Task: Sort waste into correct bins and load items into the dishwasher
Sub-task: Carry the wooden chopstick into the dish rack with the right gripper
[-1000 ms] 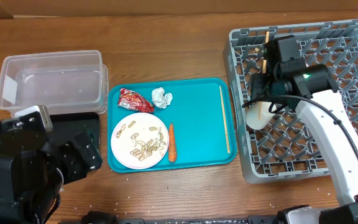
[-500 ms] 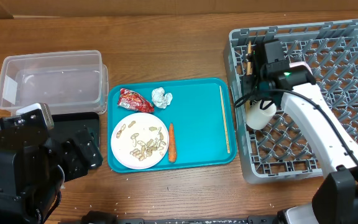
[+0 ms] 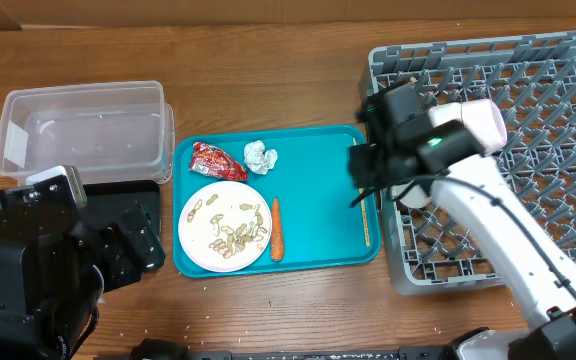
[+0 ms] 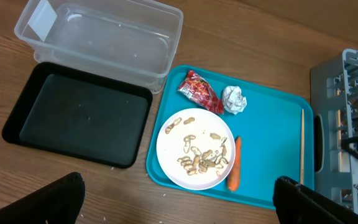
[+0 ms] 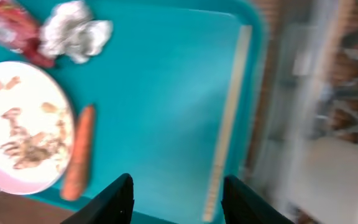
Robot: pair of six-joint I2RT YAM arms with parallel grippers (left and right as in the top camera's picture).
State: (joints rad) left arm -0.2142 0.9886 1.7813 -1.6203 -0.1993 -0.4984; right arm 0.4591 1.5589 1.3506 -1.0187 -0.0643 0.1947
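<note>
A red snack wrapper [image 3: 216, 161], a white tissue ball [image 3: 260, 156], a carrot [image 3: 276, 228] and a white plate [image 3: 195, 235] with peanut shells [image 3: 236, 235] lie on the teal tray [image 3: 318, 160]. One chopstick [image 3: 362, 200] lies along the tray's right edge. My right gripper [image 3: 364, 178] hangs open and empty over that edge; in the right wrist view its fingers [image 5: 179, 199] sit on either side of the chopstick [image 5: 229, 124]. My left gripper [image 4: 173, 205] is open and empty, high above the table's front. The clear tub [image 3: 83, 130] and the black tray [image 3: 118, 205] are at the left. The grey dish rack [image 3: 528, 150] is at the right.
A white dish [image 3: 415, 192] stands in the rack's near-left part, beside my right arm. My left arm's body [image 3: 48, 270] covers the front left of the table and part of the black tray. Bare wood runs along the back and front edges.
My right arm has swung left from the rack's far-left corner to the teal tray's right edge. My left arm has not moved.
</note>
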